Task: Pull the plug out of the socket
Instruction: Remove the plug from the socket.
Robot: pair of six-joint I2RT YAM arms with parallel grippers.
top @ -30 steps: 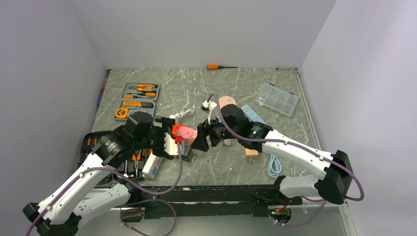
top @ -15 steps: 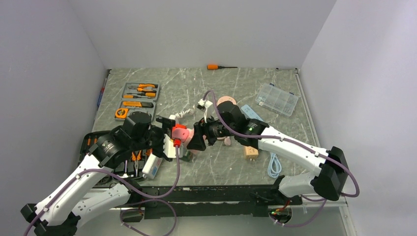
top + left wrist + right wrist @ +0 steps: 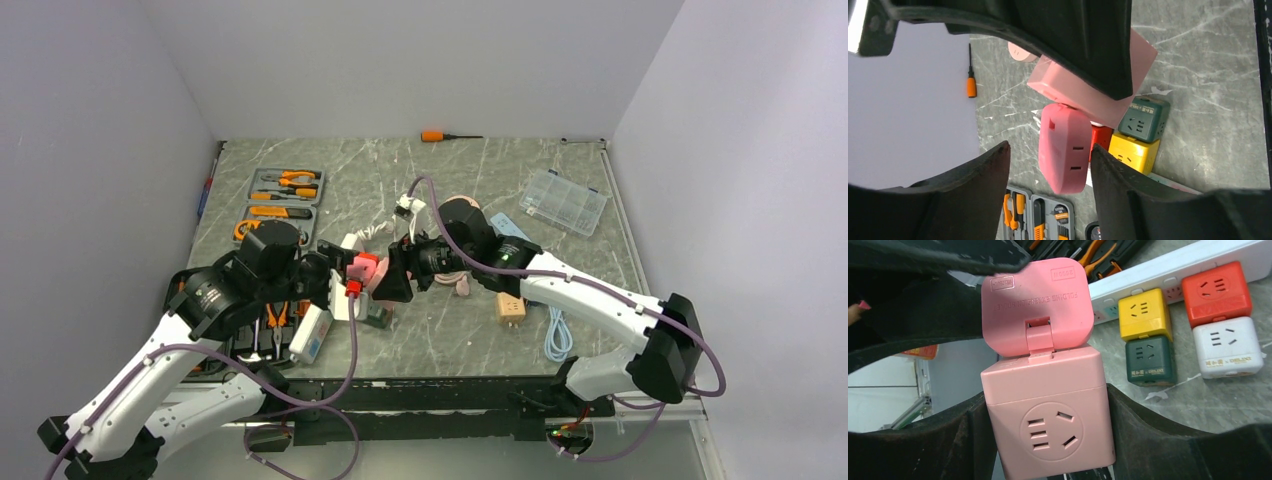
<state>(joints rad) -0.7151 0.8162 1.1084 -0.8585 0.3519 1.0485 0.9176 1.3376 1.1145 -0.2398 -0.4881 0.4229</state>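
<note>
My right gripper (image 3: 1045, 405) is shut on a pale pink cube plug (image 3: 1048, 410), held in the air clear of the socket. A darker pink folding adapter (image 3: 1038, 305) sits on the cube's top. In the left wrist view that adapter (image 3: 1064, 150) hangs between my left gripper's (image 3: 1049, 150) open fingers, close to the right finger (image 3: 1128, 190), with a gap on the left. The socket, a long white strip (image 3: 1198, 260), lies on the table with yellow (image 3: 1142, 312) and red (image 3: 1215, 292) cubes plugged into it. From above, both grippers meet at the pink cube (image 3: 365, 268) just beyond the strip (image 3: 312, 335).
Green (image 3: 1150, 360) and white (image 3: 1229, 347) cubes sit against the yellow and red ones. A grey tool kit (image 3: 285, 187) lies at the back left, an orange screwdriver (image 3: 435, 135) at the far wall, a clear parts box (image 3: 565, 200) back right, and a tan plug (image 3: 510, 308) with a blue cable (image 3: 557, 335) on the right.
The right arm has kept the pink cube beside the left gripper. The left jaws have narrowed around the folding adapter.
</note>
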